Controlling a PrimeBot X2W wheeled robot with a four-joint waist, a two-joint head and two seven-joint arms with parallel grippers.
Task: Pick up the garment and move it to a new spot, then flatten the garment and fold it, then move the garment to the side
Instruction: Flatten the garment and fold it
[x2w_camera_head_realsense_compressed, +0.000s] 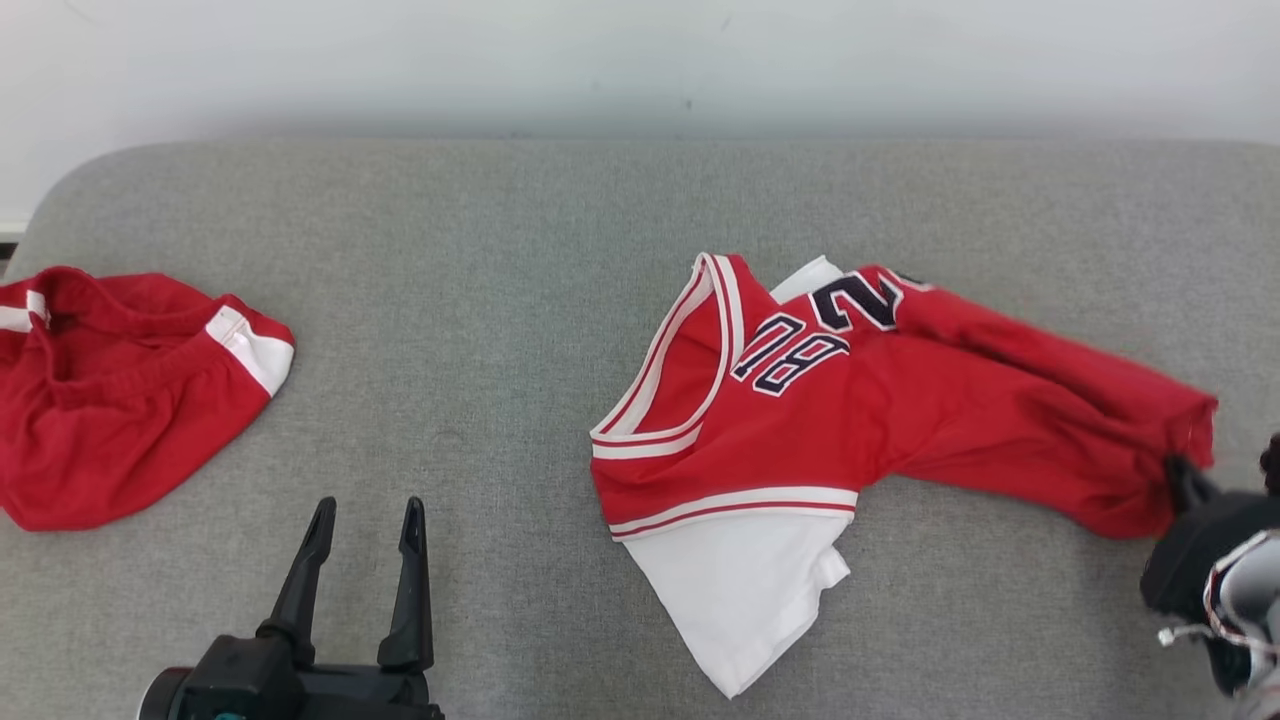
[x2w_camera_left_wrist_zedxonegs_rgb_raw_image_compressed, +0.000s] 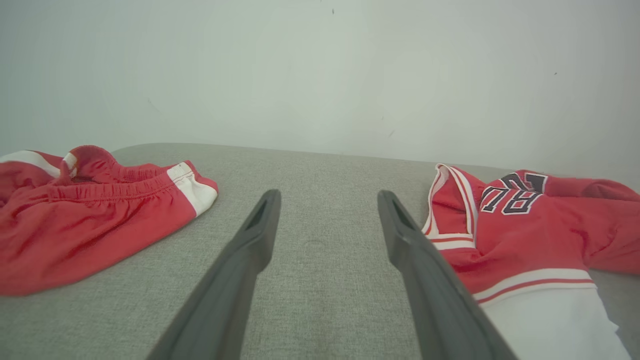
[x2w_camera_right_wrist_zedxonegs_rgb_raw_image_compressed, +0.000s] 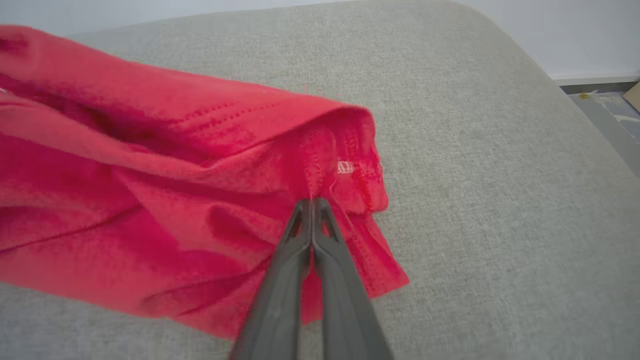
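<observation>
The garment (x2w_camera_head_realsense_compressed: 820, 410) is a red jersey with white trim, dark numbers and a white panel, lying crumpled on the grey cushion right of centre. It also lies at the right of the left wrist view (x2w_camera_left_wrist_zedxonegs_rgb_raw_image_compressed: 520, 235). My right gripper (x2w_camera_head_realsense_compressed: 1185, 478) is at the jersey's far right end, shut on the red hem (x2w_camera_right_wrist_zedxonegs_rgb_raw_image_compressed: 345, 185), with its fingers pressed together in the fabric (x2w_camera_right_wrist_zedxonegs_rgb_raw_image_compressed: 312, 202). My left gripper (x2w_camera_head_realsense_compressed: 365, 525) stands open over bare cushion at the lower left, well apart from the jersey, nothing between its fingers (x2w_camera_left_wrist_zedxonegs_rgb_raw_image_compressed: 327, 200).
A second red piece of clothing with white bands (x2w_camera_head_realsense_compressed: 110, 390) lies bunched at the cushion's left edge, also in the left wrist view (x2w_camera_left_wrist_zedxonegs_rgb_raw_image_compressed: 90, 210). The grey cushion (x2w_camera_head_realsense_compressed: 480, 300) ends at a pale wall behind. Floor shows past its right edge (x2w_camera_right_wrist_zedxonegs_rgb_raw_image_compressed: 610, 115).
</observation>
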